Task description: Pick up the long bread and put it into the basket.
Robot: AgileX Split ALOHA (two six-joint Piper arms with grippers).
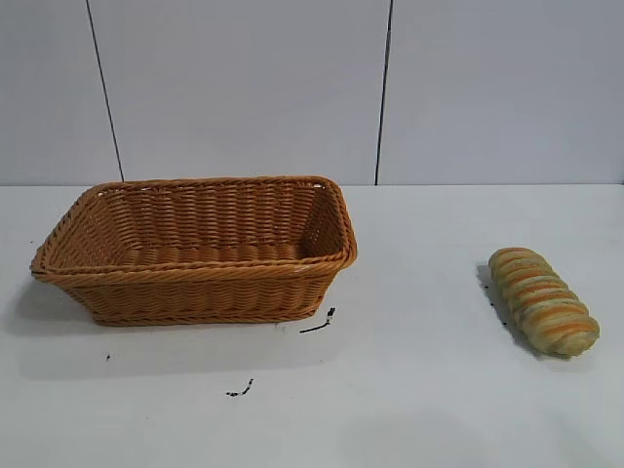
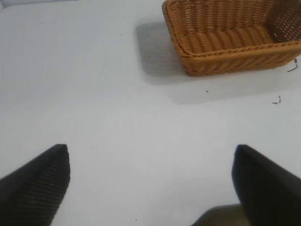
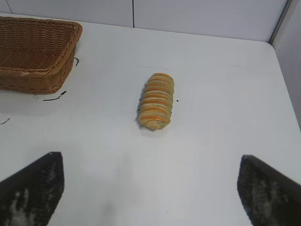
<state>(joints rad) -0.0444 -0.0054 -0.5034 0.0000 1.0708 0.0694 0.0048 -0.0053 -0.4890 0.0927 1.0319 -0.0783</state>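
The long bread (image 1: pixel 543 300), tan with golden-orange crosswise stripes, lies on the white table at the right in the exterior view. The orange-brown wicker basket (image 1: pixel 195 278) stands at the left, with nothing visible inside it. Neither arm shows in the exterior view. My right gripper (image 3: pixel 150 165) is open and empty above the table, with the bread (image 3: pixel 156 100) some way ahead of its fingertips and the basket (image 3: pixel 35 70) off to one side. My left gripper (image 2: pixel 150 160) is open and empty over bare table, with the basket (image 2: pixel 225 59) farther off.
Small black marks (image 1: pixel 317 325) lie on the table in front of the basket. A grey panelled wall (image 1: pixel 244 88) closes the back. The table's right edge shows in the right wrist view (image 3: pixel 282 70), beyond the bread.
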